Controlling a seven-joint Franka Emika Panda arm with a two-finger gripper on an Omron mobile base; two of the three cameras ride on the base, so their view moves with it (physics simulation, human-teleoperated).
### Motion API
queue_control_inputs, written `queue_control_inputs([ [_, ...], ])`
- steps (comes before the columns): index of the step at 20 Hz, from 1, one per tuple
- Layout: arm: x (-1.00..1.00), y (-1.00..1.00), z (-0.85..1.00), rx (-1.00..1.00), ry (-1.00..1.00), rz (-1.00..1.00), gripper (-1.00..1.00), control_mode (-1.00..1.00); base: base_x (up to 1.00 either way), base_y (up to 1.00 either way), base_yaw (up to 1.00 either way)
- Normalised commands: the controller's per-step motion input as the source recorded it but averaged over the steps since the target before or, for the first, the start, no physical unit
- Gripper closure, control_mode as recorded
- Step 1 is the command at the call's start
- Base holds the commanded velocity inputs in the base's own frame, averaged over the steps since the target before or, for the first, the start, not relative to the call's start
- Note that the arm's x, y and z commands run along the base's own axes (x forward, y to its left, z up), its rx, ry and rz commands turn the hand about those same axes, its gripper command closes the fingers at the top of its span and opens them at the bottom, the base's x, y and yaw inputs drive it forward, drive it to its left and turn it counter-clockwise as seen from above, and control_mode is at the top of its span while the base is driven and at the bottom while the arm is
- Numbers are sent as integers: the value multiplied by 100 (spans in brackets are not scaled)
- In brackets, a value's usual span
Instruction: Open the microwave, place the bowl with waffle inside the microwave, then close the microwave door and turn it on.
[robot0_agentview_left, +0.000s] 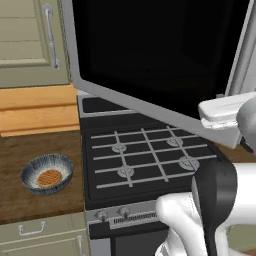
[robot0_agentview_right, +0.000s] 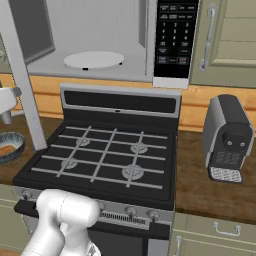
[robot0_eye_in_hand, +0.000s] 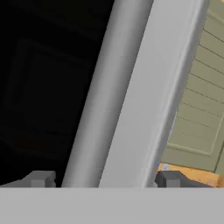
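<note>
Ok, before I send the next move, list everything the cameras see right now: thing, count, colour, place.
microwave: 1, silver-grey with black keypad, above the stove, cavity open with a white turntable inside
microwave door: 1, silver frame with black glass, swung wide open over the stove
bowl: 1, blue-grey speckled, on the wooden counter left of the stove
waffle: 1, orange-brown, inside the bowl
stove: 1, black, four burners, centre
coffee machine: 1, silver and black, on the counter right of the stove
cabinet doors: beige, either side of the microwave
gripper: 1, dark fingertips, open, straddling the door's edge
</note>
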Motion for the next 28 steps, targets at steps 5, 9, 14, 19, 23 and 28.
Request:
queue_control_inputs([
  [5, -100, -42, 13, 3, -11, -29, -100, -100, 0, 0, 0],
  [9, -100, -95, 29, 8, 0, -39, -100, -100, 0, 0, 0],
  [14, -72, -40, 23, 0, 3, -18, -100, -100, 0, 0, 0],
  [19, -15, 21, 3, 0, -5, 1, -100, -100, 0, 0, 0],
  [23, -14, 53, 0, 0, 0, 1, -100, -100, 0, 0, 0],
  [28, -46, 4, 2, 0, -14, 0, -100, -100, 0, 0, 0],
])
